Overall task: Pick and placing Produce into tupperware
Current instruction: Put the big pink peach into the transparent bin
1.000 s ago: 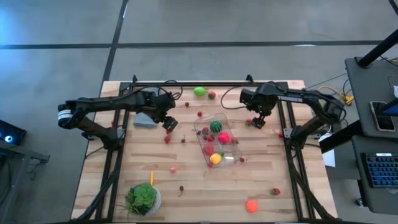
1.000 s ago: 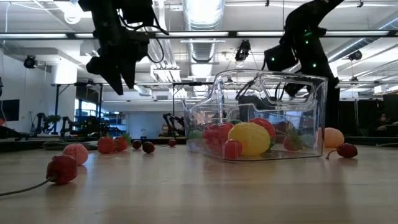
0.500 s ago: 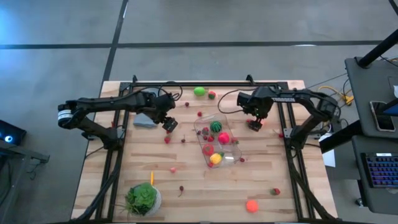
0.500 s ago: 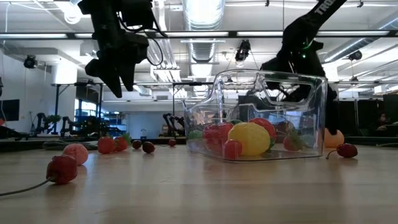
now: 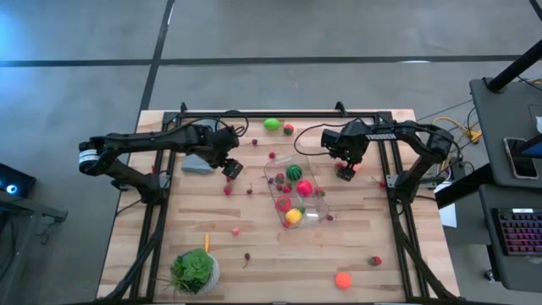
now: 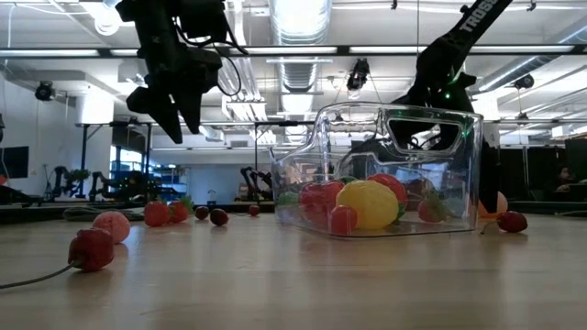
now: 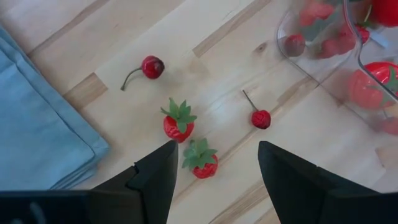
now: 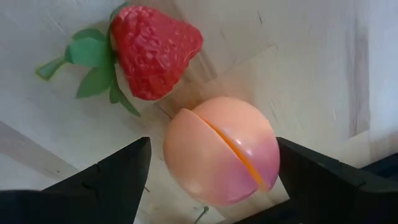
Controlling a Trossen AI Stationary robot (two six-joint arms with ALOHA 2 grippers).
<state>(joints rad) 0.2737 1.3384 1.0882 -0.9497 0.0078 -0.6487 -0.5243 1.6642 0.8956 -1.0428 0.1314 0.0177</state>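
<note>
The clear tupperware (image 5: 320,203) stands mid-table with several toy fruits inside, among them a striped melon (image 5: 293,172) and a yellow piece (image 5: 293,216). My right gripper (image 5: 345,170) is low at the tub's far right, pointing down. It is open, with one finger on each side of a peach-coloured fruit (image 8: 221,152) that rests on the table. A strawberry (image 8: 152,53) lies beside that fruit. My left gripper (image 5: 230,169) hangs open above the table, left of the tub. Below it lie two strawberries (image 7: 179,121) (image 7: 202,160) and two cherries (image 7: 151,66) (image 7: 261,118). My right gripper comes from above, pointing down, with its fingers on two opposite sides of the peach-coloured fruit, which rests on the table. One finger (image 8: 323,180) stands right against the fruit's side (image 8: 273,155); whether it touches, I cannot tell.
A grey-blue folded cloth (image 5: 199,163) lies under the left arm. A leafy green head in a white bowl (image 5: 195,271) stands at the near left. Loose fruits lie about: green (image 5: 271,124) at the far edge, orange (image 5: 342,280) and a strawberry (image 5: 375,261) at the near right.
My right gripper has come down toward the table beside the tub's far right, and its open fingers now stand around the peach-coloured fruit.
</note>
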